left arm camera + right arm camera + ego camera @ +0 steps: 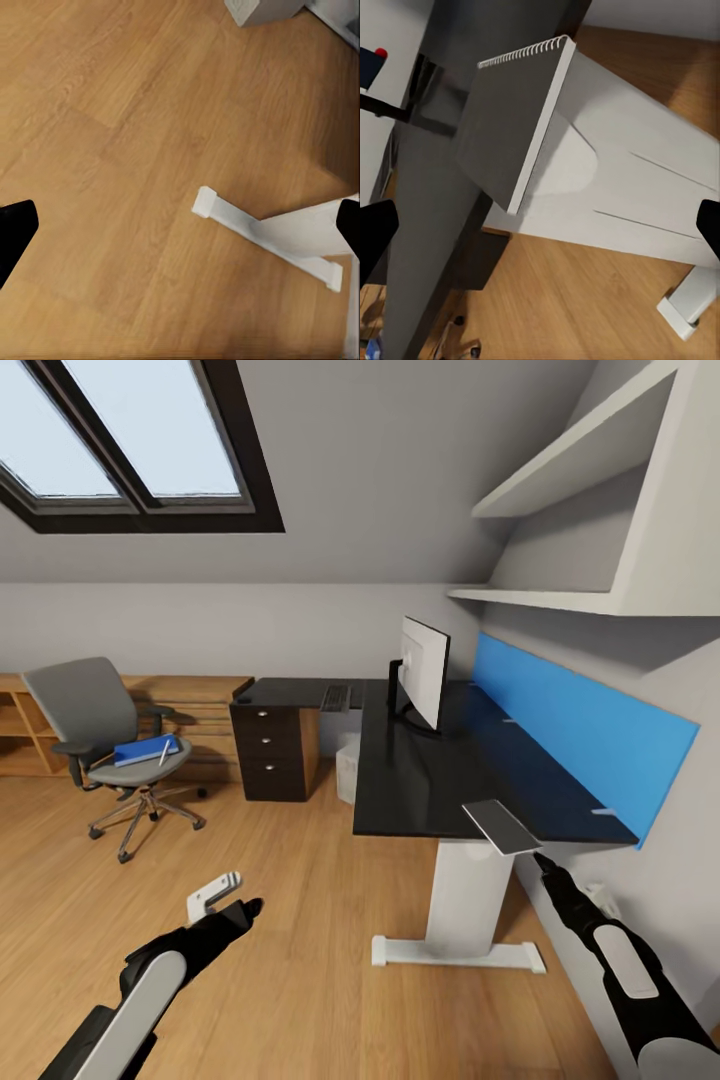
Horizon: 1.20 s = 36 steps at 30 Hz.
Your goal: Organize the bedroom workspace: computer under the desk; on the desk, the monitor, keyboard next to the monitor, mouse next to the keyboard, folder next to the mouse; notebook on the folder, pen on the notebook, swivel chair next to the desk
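Sloped-ceiling bedroom, wood floor [300, 920], skylight above. We note the desk [420, 780] along the blue back panel [580, 730], black top on white legs. Monitor [424, 670] stands upright on the desk near its far end; keyboard [335, 698] lies on the desk's side wing, above the drawer unit [270, 750]. Computer [348, 768] sits under the desk. Swivel chair [105, 745] stands well apart from the desk, beside the wooden chest [200, 710]; folder [145, 749] lies on its seat with the pen [163, 751] on top. Notebook [501, 827] overhangs the desk's near edge, at the tip of our right gripper [540, 860]; we cannot tell whether its fingers clamp it. Left gripper [225, 900] hangs over the floor, jaws apart, holding nothing.
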### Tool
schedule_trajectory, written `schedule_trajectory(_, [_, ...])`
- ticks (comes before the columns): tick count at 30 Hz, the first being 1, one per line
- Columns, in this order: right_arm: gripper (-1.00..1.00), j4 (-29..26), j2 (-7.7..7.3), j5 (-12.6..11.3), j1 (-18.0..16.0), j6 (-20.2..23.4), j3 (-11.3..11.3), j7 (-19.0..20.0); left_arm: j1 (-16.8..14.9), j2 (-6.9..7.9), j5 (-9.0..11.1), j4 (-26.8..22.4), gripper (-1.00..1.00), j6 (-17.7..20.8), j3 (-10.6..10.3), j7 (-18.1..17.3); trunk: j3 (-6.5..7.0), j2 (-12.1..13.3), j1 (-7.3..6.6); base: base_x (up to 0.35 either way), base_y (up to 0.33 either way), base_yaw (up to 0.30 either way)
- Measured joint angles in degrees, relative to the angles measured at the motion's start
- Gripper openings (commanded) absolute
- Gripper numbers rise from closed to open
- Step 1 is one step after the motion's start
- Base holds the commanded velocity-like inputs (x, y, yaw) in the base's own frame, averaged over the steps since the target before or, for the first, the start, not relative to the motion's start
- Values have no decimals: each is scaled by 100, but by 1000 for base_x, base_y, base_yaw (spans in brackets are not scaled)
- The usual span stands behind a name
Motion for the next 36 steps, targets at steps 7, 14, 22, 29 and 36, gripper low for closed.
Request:
schedule_trajectory(7, [100, 20, 15, 5, 0, -6, 16, 10, 20, 133, 243, -62, 100, 70, -16, -190, -126, -281, 154, 0, 0, 0])
schedule_trajectory(14, [100, 23, 30, 74, 1, -25, 19, 25, 23, 156, 287, -65, 100, 82, -25, -222, -251, -562, 308, 0, 0, 0])
schedule_trajectory(22, [100, -13, 29, 117, 3, -30, 21, 221, 24, 160, 282, -61, 100, 70, -171, -220, -395, -883, 483, 0, 0, 0])
schedule_trajectory(29, [100, -46, 29, 234, 3, -11, 22, 616, 24, 160, 277, -42, 100, 67, -209, -219, -467, -1045, 572, 0, 0, 0])
schedule_trajectory(36, [100, -78, 3, 271, 8, 22, 8, 1302, 24, 160, 286, 40, 100, 74, -219, -218, -467, -1044, 572, 0, 0, 0])
